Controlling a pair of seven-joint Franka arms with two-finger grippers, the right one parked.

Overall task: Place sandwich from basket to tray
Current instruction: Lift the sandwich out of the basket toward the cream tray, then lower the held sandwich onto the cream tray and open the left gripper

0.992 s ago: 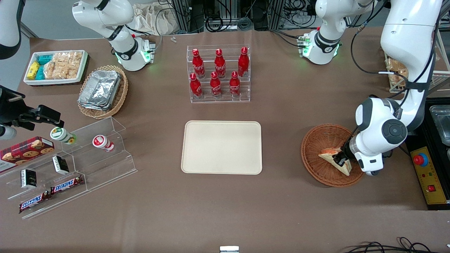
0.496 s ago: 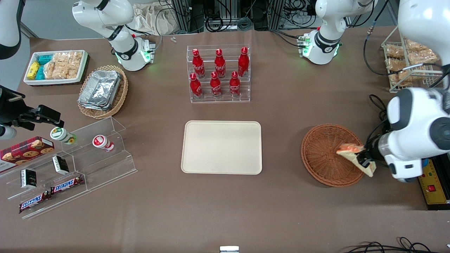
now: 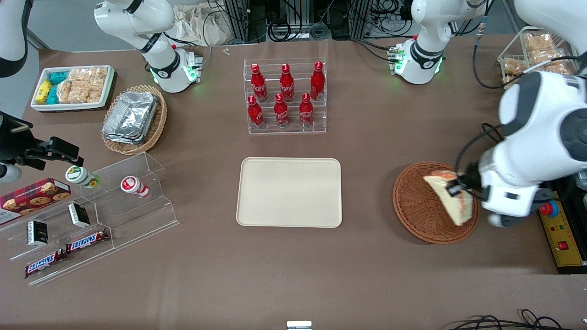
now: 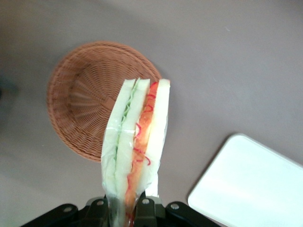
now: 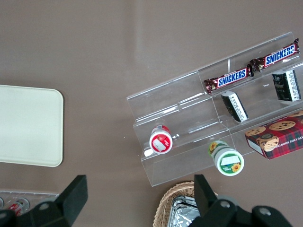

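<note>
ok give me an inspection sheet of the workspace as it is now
surface: brown table, no spills seen
sandwich: gripped, lifted above the basket
basket: nothing seen in it
tray: nothing seen on it
clutter: cola bottles in a clear rack; foil containers in a tan basket; Snickers bars on an acrylic stand
gripper: shut on the sandwich, above the basket
cables: a black cable loops by the wrist
surroundings: red stop button beside the basket
</note>
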